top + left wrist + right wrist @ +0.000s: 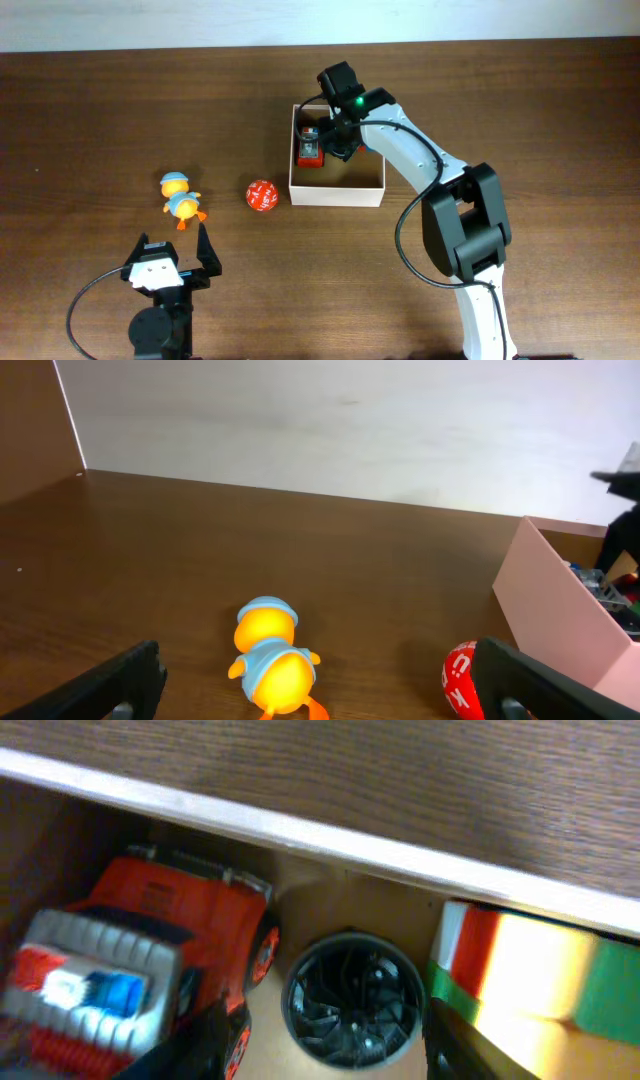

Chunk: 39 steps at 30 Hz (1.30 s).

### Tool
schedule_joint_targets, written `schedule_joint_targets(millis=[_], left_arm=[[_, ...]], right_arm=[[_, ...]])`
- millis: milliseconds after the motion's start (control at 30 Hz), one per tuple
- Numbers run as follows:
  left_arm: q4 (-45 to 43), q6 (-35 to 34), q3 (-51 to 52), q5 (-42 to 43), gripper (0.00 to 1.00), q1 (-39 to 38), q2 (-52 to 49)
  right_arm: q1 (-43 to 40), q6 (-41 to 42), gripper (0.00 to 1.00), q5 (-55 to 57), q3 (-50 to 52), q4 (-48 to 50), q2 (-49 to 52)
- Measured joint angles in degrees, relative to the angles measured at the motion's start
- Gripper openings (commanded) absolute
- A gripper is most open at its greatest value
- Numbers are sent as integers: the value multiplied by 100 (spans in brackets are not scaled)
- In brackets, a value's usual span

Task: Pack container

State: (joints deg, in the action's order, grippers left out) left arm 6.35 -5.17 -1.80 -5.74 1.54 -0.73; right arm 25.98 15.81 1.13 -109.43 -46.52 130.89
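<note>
The container (337,191), a square shallow box with white walls and a tan inside, stands at the table's middle. It holds a red toy truck (310,150). My right gripper (336,135) is down inside its far middle part. In the right wrist view the open fingers (330,1050) straddle a black round finned piece (350,1000) on the container floor, between the red truck (150,950) and a red, yellow and green block (530,980). My left gripper (170,252) is open and empty, just in front of a yellow duck toy (181,198).
A red ball with white marks (261,195) lies just left of the container. In the left wrist view the duck (270,660) lies between the fingers' line, the red ball (460,680) is by the right finger, and the container wall (560,610) is beyond.
</note>
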Motion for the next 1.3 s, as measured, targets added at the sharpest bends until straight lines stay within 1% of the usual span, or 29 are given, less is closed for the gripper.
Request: schedule_joint_targets(millis=[167,300,500,567,667,800,867,1067,1100,1200,1300], left_arm=[[0,0,0,2,99,0,0],[0,0,0,0,99,0,0],[0,0,0,2,99,0,0],[0,0,0,2,99,0,0],[-2,0,0,0,99,0,0],[-2,0,0,0,99,0,0],[0,0,0,2,99,0,0],[0,0,0,0,99,0,0],[0,0,0,0,99,0,0],[0,0,0,2,99,0,0],[0,0,0,2,99,0,0]], right_arm=[[0,-7,56,63,-570,-411,0],[0,0,57,109,-1121,-940,0],[-39,79,59,153,-2413,-1965,0],[-107,195,61,146,-2874,-2354,0],[-404,402,65,146,-3591,-2922,0],[-1027,568,70,160,-4260,-3499,0],[-1375,669,76,177,-4468,-3783,0],[-2319,975,84,195,-4570,-4446,0],[-2468,1029,86,190,-4570,-4531,0],[-2811,1134,88,197,-4570,-4739,0],[-2990,1182,99,295,-4570,-4972,0]])
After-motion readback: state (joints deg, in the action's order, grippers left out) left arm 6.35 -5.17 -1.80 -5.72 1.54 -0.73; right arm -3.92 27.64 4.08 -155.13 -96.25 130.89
